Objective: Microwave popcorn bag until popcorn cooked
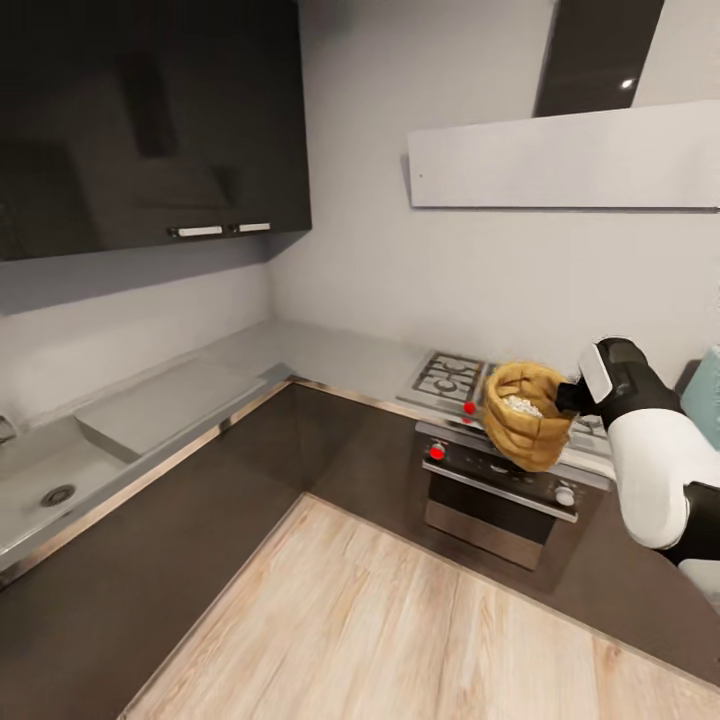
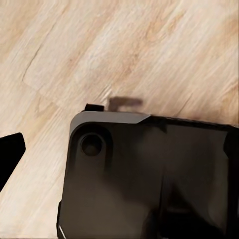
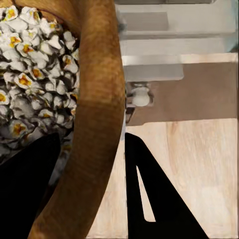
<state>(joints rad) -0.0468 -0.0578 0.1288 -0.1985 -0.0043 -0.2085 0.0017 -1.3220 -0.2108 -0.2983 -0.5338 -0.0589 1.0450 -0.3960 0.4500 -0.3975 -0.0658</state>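
We've got the popcorn bag [image 1: 527, 428] mid-right of the frame, tan, ridged, tipped toward us, hanging in front of the hob, with white-yellow popcorn [image 3: 35, 74] heaped inside.

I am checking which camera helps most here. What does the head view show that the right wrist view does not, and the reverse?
Head view alone: the dark wall cabinets, the grey steel sink and part of the white right arm.

Right wrist view alone: the right gripper's black fingers pinching the bag's thick rim, and single white-yellow popcorn kernels.

Both: the tan-brown ridged paper popcorn bag, the pale wood plank floor and the steel oven.
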